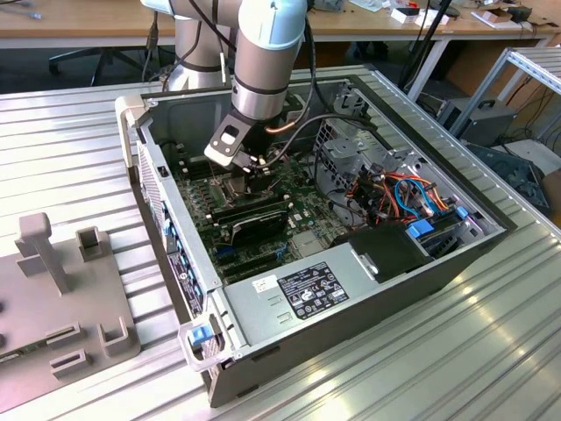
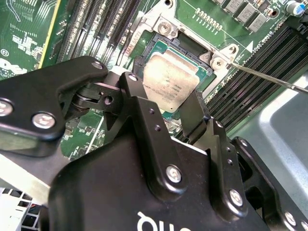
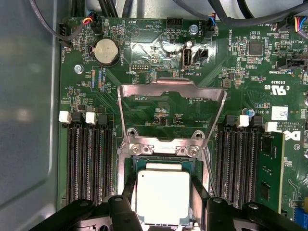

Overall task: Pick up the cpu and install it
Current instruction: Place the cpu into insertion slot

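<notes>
1. The claw (image 3: 165, 187) is closed down to the chip's width. One finger (image 3: 200, 199) sits against an edge of the cpu (image 3: 162, 197) and its mate against the opposite edge. That reads as a light pinch on the cpu rather than an empty hover.
2. Between the fingers, in both wrist views, the cpu (image 2: 171, 82) lies flat with its silver lid up, directly beneath the claw (image 2: 163, 96).
3. Handling, as a judgement:
   - The chip looks light, thin and fully rigid, so little squeeze is needed.
   - Its smooth metal lid would likely slip under a top grip.
   - The underside and the socket contacts are probably the fragile parts.
   - The two opposite side edges, where the fingers sit, are the sound place to hold it, kept level.
4. Just under the chip is the dark socket (image 3: 159, 162). I cannot tell whether the cpu is seated in it or hanging a little above.
5. Beyond the fingertips the shiny retention frame (image 3: 172, 87) stands swung open, hinged at the socket's far edge.
6. On either side of the claw run the memory slots (image 3: 89, 163).
7. Farther past the frame is a coin battery (image 3: 107, 52) on the motherboard (image 3: 250, 72).
8. In the exterior view the arm (image 1: 263, 53) reaches down into the open computer case (image 1: 131, 114).
</notes>
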Available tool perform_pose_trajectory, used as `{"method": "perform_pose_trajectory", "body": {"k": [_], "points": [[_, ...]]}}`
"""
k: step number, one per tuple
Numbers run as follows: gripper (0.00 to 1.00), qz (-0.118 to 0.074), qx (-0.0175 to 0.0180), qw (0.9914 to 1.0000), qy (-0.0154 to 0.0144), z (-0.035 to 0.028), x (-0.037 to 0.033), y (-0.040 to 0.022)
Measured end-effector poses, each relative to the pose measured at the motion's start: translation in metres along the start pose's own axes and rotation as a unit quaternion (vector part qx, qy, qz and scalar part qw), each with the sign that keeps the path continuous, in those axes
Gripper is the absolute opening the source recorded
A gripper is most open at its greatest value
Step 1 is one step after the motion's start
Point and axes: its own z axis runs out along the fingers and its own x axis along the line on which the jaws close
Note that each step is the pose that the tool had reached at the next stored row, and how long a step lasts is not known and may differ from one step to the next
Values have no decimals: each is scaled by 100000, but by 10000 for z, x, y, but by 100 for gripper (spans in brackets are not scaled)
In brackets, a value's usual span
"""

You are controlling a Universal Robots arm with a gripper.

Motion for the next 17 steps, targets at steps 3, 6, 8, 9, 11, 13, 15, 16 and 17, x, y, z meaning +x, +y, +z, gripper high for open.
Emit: {"method": "perform_pose_trajectory", "body": {"k": [3,6,8,9,11,13,15,16,17], "points": [[62,-3,26,100000,-57,-3,-2,-1],[62,0,29,100000,-65,-3,-2,-1],[62,1,27,100000,-59,-2,-2,-1],[62,-2,23,100000,-52,-11,-1,0],[62,-3,26,100000,-76,-64,0,1],[62,-3,27,100000,-80,-100,1,1],[62,-6,27,100000,-132,-171,2,3],[62,-6,32,100000,-166,-190,3,3],[62,-3,30,100000,-184,-202,3,3]]}}
